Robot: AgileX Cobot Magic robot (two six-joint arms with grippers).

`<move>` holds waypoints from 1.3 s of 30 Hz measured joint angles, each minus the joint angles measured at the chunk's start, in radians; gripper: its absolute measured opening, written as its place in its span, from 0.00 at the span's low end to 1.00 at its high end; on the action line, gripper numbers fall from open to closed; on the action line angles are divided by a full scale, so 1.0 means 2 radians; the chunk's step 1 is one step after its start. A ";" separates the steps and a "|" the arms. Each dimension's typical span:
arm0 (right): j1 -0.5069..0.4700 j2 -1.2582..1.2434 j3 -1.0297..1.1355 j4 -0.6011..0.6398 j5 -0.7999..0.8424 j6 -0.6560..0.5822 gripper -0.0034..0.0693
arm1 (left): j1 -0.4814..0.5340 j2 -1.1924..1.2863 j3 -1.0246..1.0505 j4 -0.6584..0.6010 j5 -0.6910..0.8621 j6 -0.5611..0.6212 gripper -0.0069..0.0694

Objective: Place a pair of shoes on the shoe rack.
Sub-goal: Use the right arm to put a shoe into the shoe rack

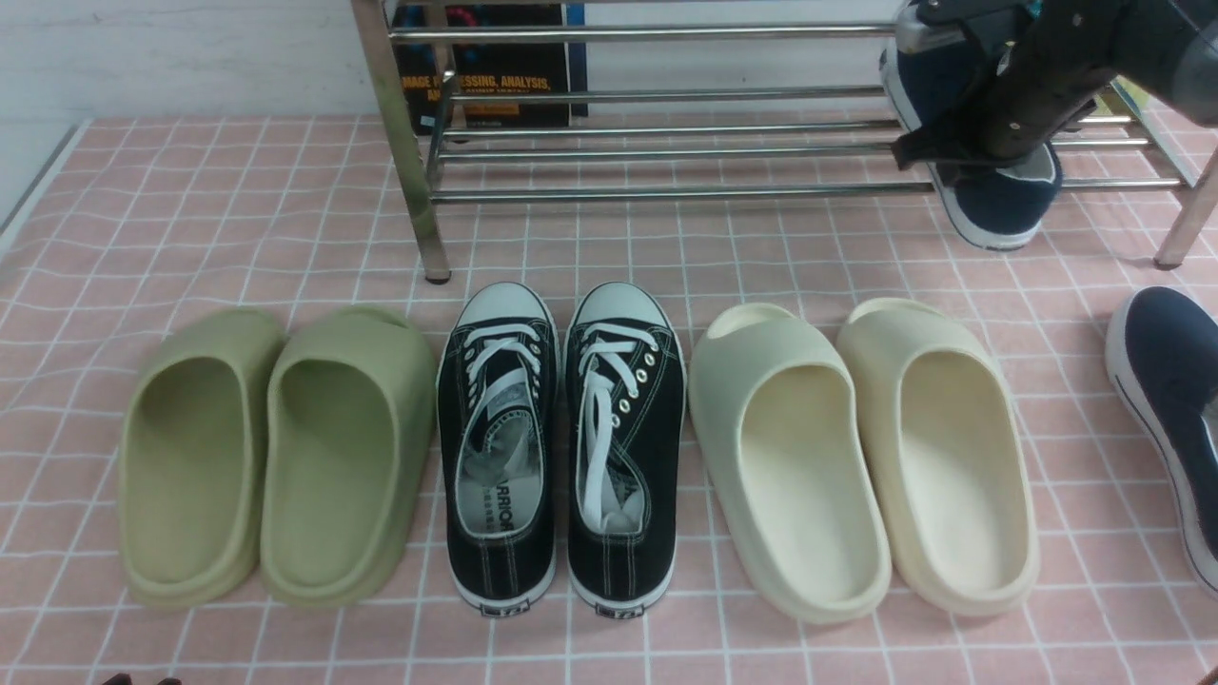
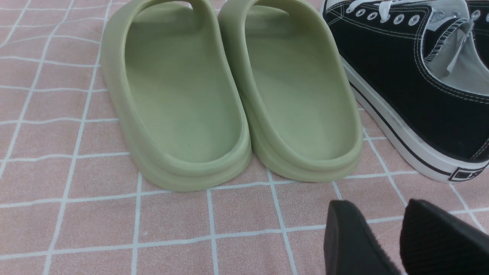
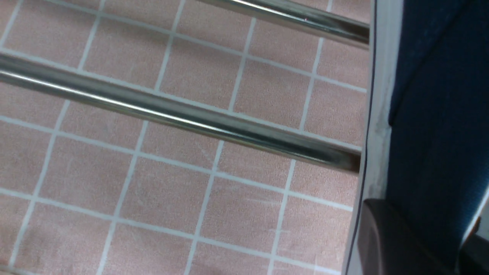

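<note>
The second navy shoe (image 1: 1170, 381) is cut off by the right border of the front view. Only part of it is shown, lying on the pink tiled surface (image 1: 238, 209) at its right side.

The fingertips of the right gripper (image 1: 980, 152) are visible in the front view. In the right wrist view a dark finger (image 3: 386, 236) is seen pressed against the shoe's side, so the claw is clamped on the held navy shoe (image 1: 999, 205). This shoe is positioned across the lower bars at the right end of the shoe rack (image 1: 666, 190), with one end projecting past the front bar. Whether it is borne by the bars cannot be told.

The book (image 1: 485, 67) behind the rack is partly masked by the bars.

The left gripper (image 2: 378, 204) is narrowly parted, and nothing is held.

Quantities:
- two navy shoes
- two green slides (image 1: 190, 457)
- two black lace-up sneakers (image 1: 500, 457)
- two cream slides (image 1: 790, 457)
- one rack
- one book
</note>
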 joint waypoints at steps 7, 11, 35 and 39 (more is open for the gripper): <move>-0.002 0.005 -0.011 0.023 -0.012 0.000 0.29 | 0.000 0.000 0.000 0.000 0.000 0.000 0.40; -0.002 0.002 -0.018 0.043 0.007 0.000 0.52 | 0.000 0.000 0.000 0.000 0.000 0.000 0.40; -0.096 -0.034 -0.005 0.075 0.172 0.004 0.02 | 0.000 0.000 0.000 0.000 0.000 0.000 0.40; -0.082 -0.021 0.001 0.106 0.162 -0.015 0.02 | 0.000 0.000 0.000 0.000 0.000 0.000 0.40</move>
